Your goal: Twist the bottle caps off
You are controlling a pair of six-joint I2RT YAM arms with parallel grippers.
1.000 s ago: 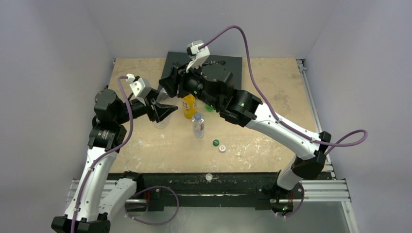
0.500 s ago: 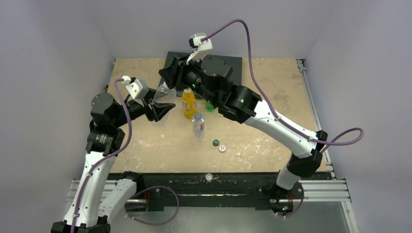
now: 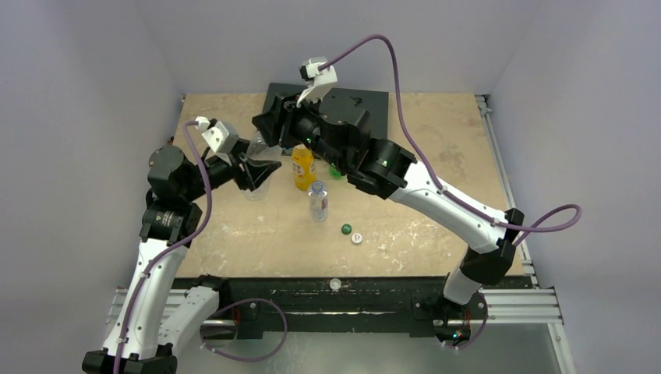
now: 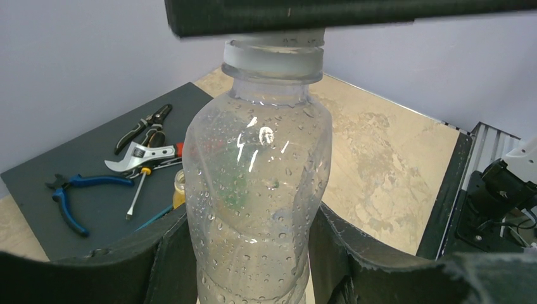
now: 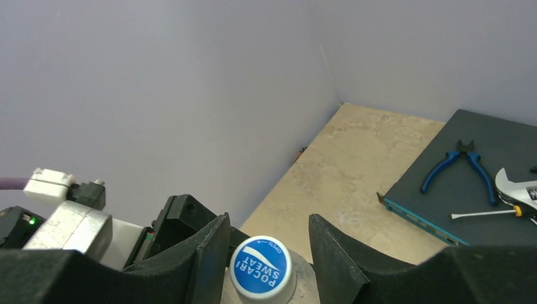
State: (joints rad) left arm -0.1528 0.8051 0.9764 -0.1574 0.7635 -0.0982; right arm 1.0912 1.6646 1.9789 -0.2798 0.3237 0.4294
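My left gripper [image 4: 253,256] is shut on the body of the larger clear bottle [image 4: 256,183], holding it upright at the left of the table [image 3: 253,170]. Its blue-topped cap [image 5: 259,268] sits on the neck between the fingers of my right gripper [image 5: 268,244], which is open, with a gap on the cap's right side. In the top view the right gripper [image 3: 273,128] hangs just over the bottle. An orange-yellow bottle [image 3: 302,167], a clear red-labelled bottle [image 3: 317,200] and a partly hidden green bottle [image 3: 336,171] stand mid-table. A dark green cap [image 3: 346,229] and a white cap [image 3: 356,238] lie loose.
A dark mat [image 3: 374,105] at the back carries blue pliers [image 4: 69,196], a wrench [image 4: 142,157] and a screwdriver [image 4: 136,196]. Another white cap [image 3: 335,284] rests on the black rail at the near edge. Grey walls close in the left, back and right.
The right gripper's jaws eased slightly further open around the cap. The left arm shifted the clear bottle slightly back and left.
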